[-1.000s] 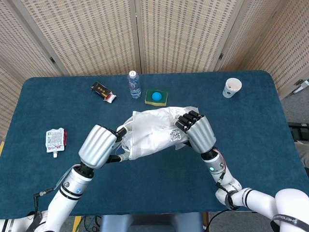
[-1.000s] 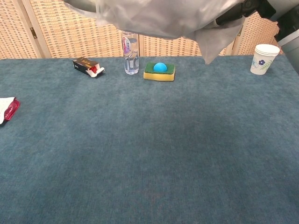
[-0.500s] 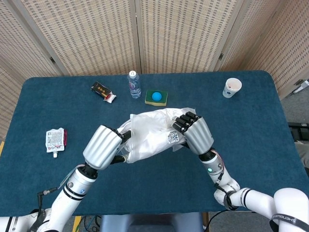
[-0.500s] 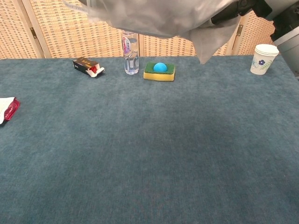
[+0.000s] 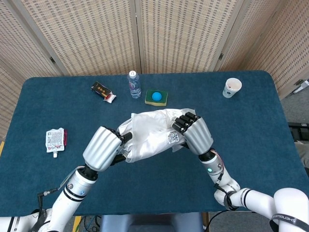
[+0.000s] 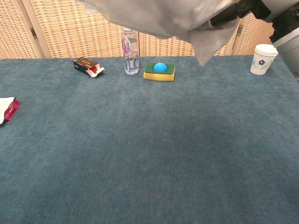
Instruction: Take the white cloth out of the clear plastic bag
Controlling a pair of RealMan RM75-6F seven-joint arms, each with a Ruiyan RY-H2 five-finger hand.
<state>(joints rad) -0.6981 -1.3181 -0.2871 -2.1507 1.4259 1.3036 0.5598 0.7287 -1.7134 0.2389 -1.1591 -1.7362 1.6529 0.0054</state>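
One blue-carpeted table [image 5: 251, 125] stands before woven folding screens [image 5: 183, 34].

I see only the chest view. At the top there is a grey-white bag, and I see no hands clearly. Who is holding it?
Observer: The right hand. In the head view the left hand grips the white cloth inside the clear plastic bag's left end and the right hand grips the bag's right end.
Operator: Is the bag on the table?
Observer: I cannot tell that from above; your view shows it hanging clear of the table.
Operator: Is the cloth already out?
Observer: No, the white cloth still shows inside the bag, between the hands.
Operator: Anything at far left?
Observer: A white pouch lies flat there.
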